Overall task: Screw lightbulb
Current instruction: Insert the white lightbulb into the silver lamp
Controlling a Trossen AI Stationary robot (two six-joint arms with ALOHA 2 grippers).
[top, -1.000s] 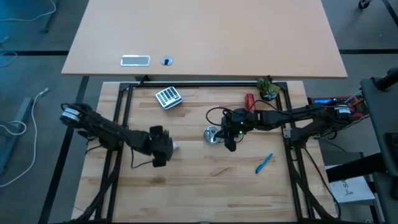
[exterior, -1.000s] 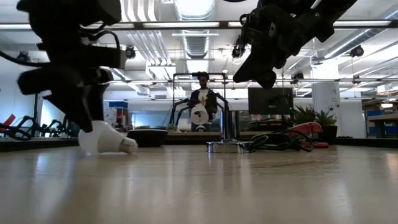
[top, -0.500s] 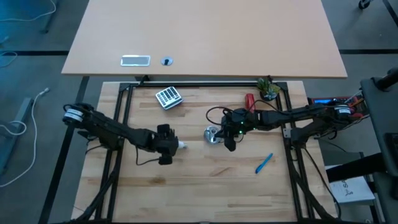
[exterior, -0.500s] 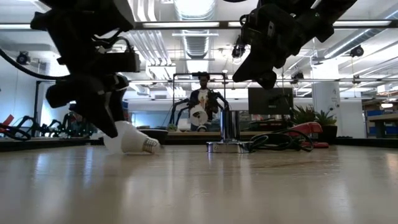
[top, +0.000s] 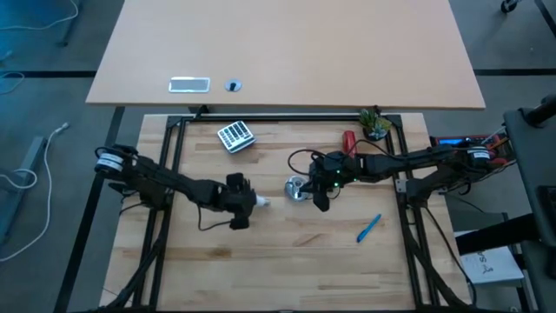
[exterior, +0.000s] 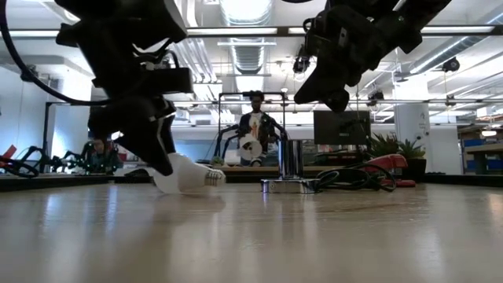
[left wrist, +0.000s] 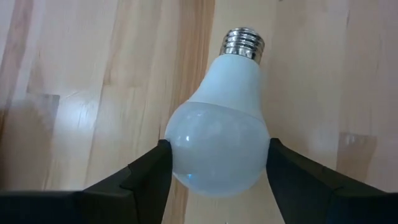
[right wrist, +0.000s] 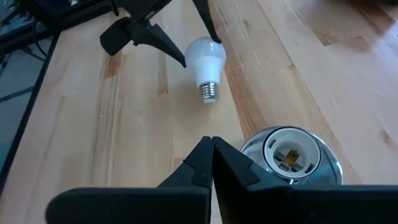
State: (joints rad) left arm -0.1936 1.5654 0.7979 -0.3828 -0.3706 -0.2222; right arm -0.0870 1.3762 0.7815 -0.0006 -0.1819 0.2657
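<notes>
left gripper (left wrist: 216, 163): pinching lightbulb (left wrist: 219, 134) by its globe | lightbulb: low over the table, screw end toward silver socket (right wrist: 291, 152) | right gripper (right wrist: 212, 154): fingers pressed together, just beside socket

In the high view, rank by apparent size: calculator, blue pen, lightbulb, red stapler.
1. calculator
2. blue pen
3. red stapler, partly hidden by the right arm, so its place is unsure
4. lightbulb, mostly covered by the left pincer

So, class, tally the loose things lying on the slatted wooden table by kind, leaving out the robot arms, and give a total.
Lightbulb: 1
Silver socket: 1
Red stapler: 1
Blue pen: 1
Calculator: 1
Small potted plant: 1
Total: 6
</notes>
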